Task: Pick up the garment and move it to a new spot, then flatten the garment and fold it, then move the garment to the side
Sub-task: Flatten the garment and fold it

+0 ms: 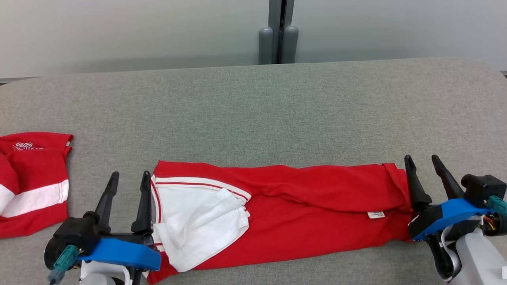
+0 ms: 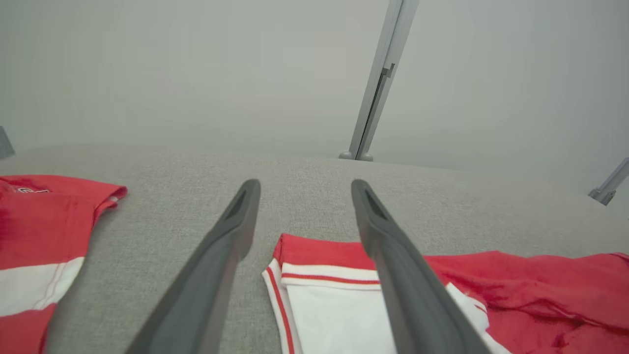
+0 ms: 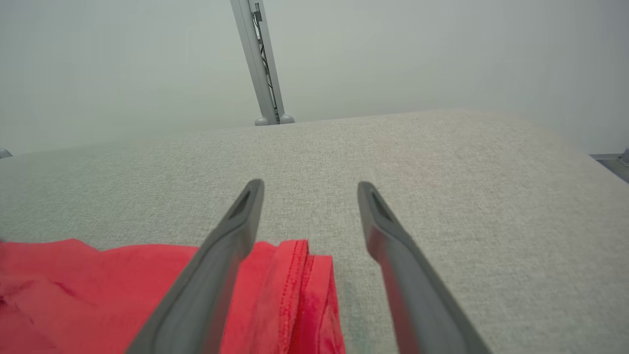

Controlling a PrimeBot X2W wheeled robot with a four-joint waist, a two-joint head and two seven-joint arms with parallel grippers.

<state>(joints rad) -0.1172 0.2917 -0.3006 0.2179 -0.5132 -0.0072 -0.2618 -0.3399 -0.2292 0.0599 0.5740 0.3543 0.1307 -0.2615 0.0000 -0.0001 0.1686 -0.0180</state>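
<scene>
A red garment with white panels and striped trim point(image 1: 285, 213) lies folded into a long band across the near part of the grey table point(image 1: 253, 111). Its white collar end point(image 2: 324, 300) is at the left, its red hem end point(image 3: 300, 290) at the right. My left gripper point(image 1: 130, 178) stands open at the left end, one finger over the trim edge point(image 2: 393, 265), nothing held. At the right end my right gripper point(image 1: 424, 162) is open too, its inner finger point(image 3: 221, 260) above the hem, empty.
A second red and white garment point(image 1: 31, 182) lies at the table's left edge, also in the left wrist view point(image 2: 44, 246). A grey post point(image 1: 279, 31) stands behind the table's far edge. The far half of the table is bare fabric.
</scene>
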